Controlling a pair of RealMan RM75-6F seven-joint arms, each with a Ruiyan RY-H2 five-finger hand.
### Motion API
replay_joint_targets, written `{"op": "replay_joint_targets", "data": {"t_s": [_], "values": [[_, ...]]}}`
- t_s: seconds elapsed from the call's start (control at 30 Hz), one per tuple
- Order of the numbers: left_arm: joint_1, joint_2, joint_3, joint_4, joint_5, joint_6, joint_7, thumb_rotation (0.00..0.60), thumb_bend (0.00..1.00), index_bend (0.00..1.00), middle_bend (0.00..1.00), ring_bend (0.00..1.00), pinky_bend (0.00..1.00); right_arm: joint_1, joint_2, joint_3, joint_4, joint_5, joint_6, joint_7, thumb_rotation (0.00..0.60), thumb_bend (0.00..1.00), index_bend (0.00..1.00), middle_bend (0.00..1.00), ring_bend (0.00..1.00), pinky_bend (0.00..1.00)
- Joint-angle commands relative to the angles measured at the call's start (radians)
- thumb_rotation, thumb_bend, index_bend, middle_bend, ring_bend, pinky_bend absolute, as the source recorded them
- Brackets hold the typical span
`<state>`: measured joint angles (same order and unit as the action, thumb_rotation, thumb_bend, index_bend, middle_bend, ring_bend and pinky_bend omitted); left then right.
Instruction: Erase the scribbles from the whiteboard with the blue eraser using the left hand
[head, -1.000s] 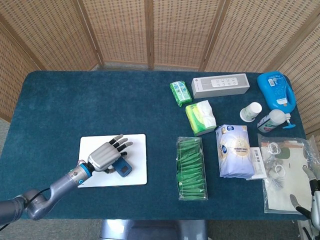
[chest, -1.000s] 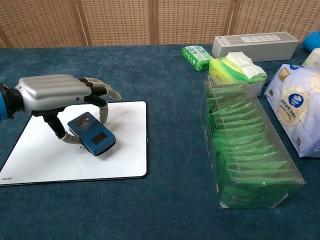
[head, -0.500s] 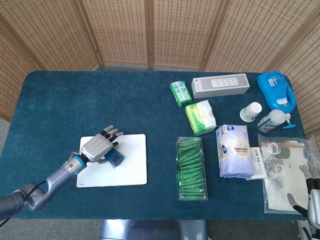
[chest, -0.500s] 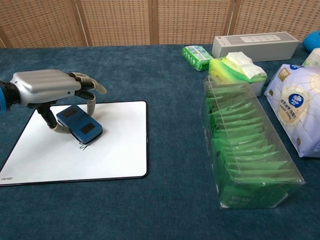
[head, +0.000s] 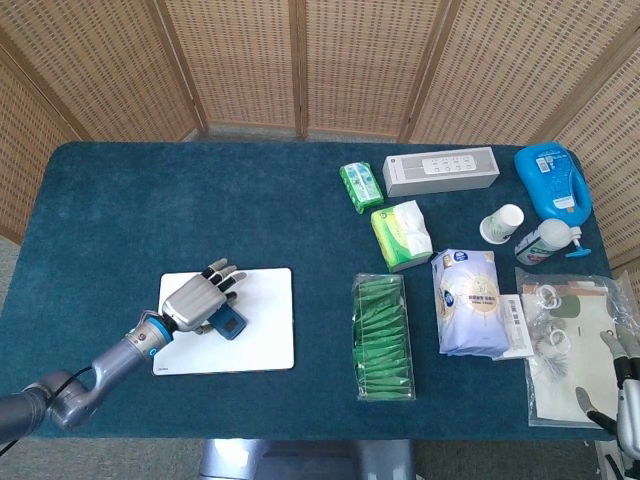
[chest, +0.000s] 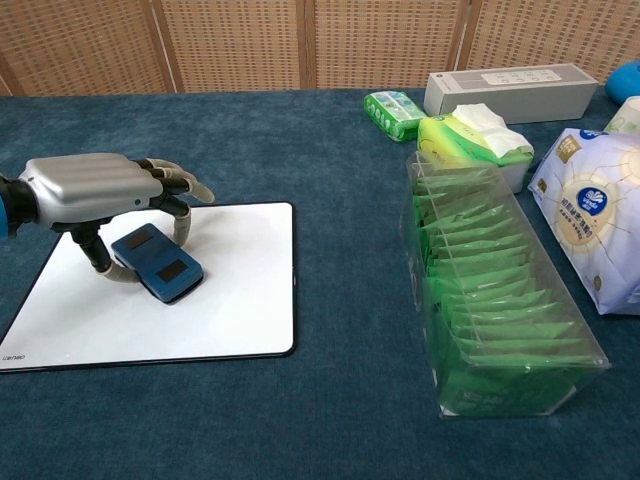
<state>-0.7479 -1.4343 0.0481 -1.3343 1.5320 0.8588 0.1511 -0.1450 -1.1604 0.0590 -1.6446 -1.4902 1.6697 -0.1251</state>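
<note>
Left hand (chest: 95, 190) clamped on blue eraser (chest: 157, 263), flat on left half of whiteboard (chest: 235, 300). Eraser likely light, rigid; grip long sides, felt down. Right hand (head: 625, 400) far right of whiteboard; state indeterminate.

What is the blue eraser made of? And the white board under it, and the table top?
Blue eraser: seemingly hard plastic, smooth with dark inset panels. Whiteboard: glossy white surface, thin dark rim. Table: covered in teal cloth, looks fuzzy and matte. Left hand: silvery shell, probably metal or plastic.
</note>
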Motion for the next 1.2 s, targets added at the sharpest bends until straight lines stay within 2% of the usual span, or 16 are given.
{"op": "replay_joint_targets", "data": {"t_s": [0.03,0.33,0.93,1.2], "values": [[0.003,0.005,0.003,-0.019,0.004,0.004,0.001,0.600,0.28,0.68,0.13,0.00,0.00,-0.002,0.001,-0.001,0.001,-0.001,0.003,0.003,0.600,0.23,0.15,0.11,0.00,0.03],[0.007,0.025,0.015,-0.066,0.019,0.012,0.001,0.600,0.28,0.69,0.14,0.00,0.00,-0.003,0.001,-0.001,0.006,-0.002,0.005,0.011,0.600,0.23,0.15,0.11,0.00,0.03],[0.004,-0.025,-0.030,0.012,-0.039,0.003,0.030,0.600,0.28,0.69,0.14,0.00,0.00,-0.008,0.002,-0.002,0.010,-0.001,0.008,0.018,0.600,0.23,0.15,0.11,0.00,0.03],[-0.001,-0.023,-0.018,-0.006,-0.028,-0.010,0.014,0.600,0.28,0.69,0.14,0.00,0.00,-0.012,0.004,-0.003,0.008,0.000,0.012,0.019,0.600,0.23,0.15,0.11,0.00,0.03]]}}
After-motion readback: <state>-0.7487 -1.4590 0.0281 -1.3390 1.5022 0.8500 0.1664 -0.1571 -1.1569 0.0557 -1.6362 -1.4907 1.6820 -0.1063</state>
